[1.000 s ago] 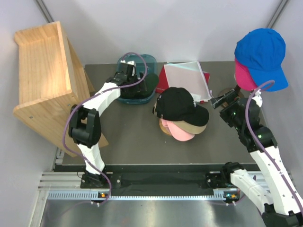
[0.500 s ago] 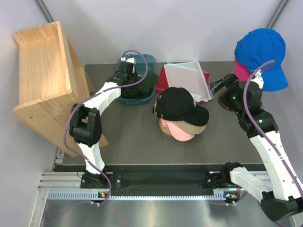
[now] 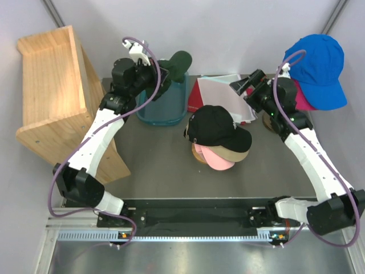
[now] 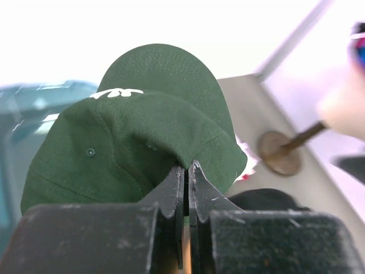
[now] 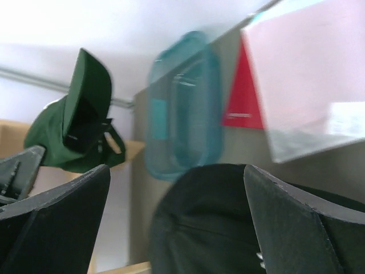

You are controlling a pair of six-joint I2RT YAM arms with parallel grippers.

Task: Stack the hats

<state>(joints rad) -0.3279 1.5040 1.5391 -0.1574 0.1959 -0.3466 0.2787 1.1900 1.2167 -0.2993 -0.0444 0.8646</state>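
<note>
The left gripper (image 4: pixel 187 171) is pinched tight on the edge of the dark green hat (image 4: pixel 148 114). The hat is up in the air over the blue-green tub (image 3: pixel 162 111), and its brim pokes out past the fingers at 2 o'clock. The right gripper (image 5: pixel 174 171) is wide open and holds nothing. The black hat (image 3: pixel 219 128) lies at 7 o'clock from it, on top of the tan hat (image 3: pixel 236 155) and the light pink hat (image 3: pixel 219 162). At 2 o'clock from the black hat, the bright blue hat (image 3: pixel 316 65) sits on the magenta hat (image 3: pixel 308 103).
</note>
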